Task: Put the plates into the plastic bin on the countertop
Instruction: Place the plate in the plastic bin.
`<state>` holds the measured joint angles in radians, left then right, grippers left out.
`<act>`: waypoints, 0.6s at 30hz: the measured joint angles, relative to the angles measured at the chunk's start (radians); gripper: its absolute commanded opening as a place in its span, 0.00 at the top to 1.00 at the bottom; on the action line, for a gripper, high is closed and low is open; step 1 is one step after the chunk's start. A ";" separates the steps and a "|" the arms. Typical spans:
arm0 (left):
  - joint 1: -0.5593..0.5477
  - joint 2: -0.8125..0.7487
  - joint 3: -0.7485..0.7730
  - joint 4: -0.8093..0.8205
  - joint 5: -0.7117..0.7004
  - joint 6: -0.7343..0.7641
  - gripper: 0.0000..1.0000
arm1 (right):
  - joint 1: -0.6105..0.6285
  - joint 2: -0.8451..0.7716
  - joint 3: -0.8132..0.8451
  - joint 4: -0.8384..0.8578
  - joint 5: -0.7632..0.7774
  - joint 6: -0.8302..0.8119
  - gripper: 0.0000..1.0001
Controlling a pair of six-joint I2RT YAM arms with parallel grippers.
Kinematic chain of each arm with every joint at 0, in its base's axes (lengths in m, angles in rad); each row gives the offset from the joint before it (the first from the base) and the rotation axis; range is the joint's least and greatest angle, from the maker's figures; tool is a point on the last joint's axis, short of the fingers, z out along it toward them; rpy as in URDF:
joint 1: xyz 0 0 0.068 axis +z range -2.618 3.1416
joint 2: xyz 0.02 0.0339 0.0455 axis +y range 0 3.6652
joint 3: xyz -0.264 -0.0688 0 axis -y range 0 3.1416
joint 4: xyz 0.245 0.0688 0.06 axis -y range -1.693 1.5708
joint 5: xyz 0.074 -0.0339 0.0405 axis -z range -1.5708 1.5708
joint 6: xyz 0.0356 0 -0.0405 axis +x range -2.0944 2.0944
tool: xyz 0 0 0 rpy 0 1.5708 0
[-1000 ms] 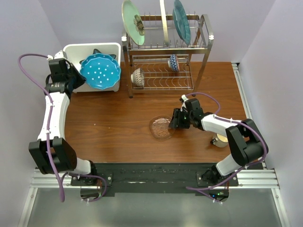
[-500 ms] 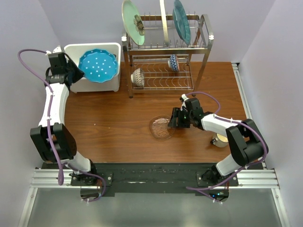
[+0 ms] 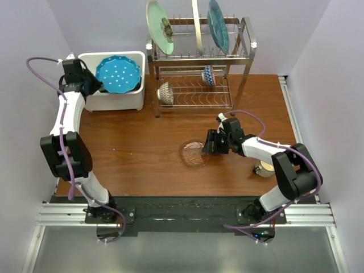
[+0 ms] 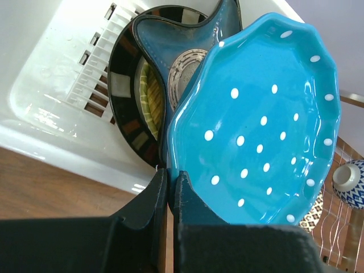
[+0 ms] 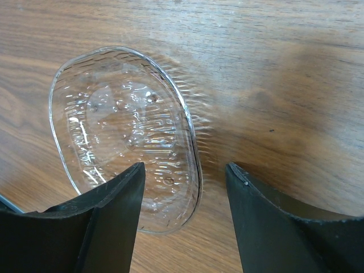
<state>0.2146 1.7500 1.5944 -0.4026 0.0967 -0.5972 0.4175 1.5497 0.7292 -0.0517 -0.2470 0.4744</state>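
Note:
My left gripper (image 3: 94, 85) is shut on the near rim of a bright blue scalloped plate with white dots (image 3: 118, 74), holding it tilted over the white plastic bin (image 3: 122, 102). The left wrist view shows the left gripper (image 4: 169, 176) pinching that dotted plate (image 4: 261, 119). Below it in the bin (image 4: 51, 68) lie a black-striped plate (image 4: 128, 114) and a dark blue star-shaped plate (image 4: 170, 45). My right gripper (image 3: 206, 146) is open, low over the table. Its jaws (image 5: 185, 166) straddle the right rim of a clear glass plate (image 5: 122, 125) without touching it.
A two-tier steel rack (image 3: 239, 57) stands behind the table's middle. Its top tier holds a pale green flower plate (image 3: 159, 25), a thin edge-on plate (image 3: 197, 25) and a teal plate (image 3: 218, 25). Two patterned bowls (image 3: 165, 92) (image 3: 209, 74) sit on the lower tier. A small round object (image 3: 263, 168) lies beside the right arm.
My left arm has carried the dotted plate back and further over the bin. The right gripper has stayed at the glass plate's rim.

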 measured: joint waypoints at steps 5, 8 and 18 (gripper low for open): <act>0.000 0.043 0.032 0.003 -0.001 -0.013 1.00 | 0.000 -0.002 0.000 -0.003 0.004 -0.001 0.37; 0.000 0.082 0.077 -0.003 0.000 -0.013 1.00 | 0.000 -0.003 0.000 -0.005 0.005 -0.002 0.37; 0.001 0.203 0.205 -0.008 -0.003 -0.021 1.00 | 0.000 -0.007 0.000 -0.013 0.020 -0.004 0.37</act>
<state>0.2157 1.9526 1.7996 -0.4103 0.0933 -0.6182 0.4175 1.5425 0.7288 -0.0643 -0.2272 0.4706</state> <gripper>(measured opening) 0.059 0.626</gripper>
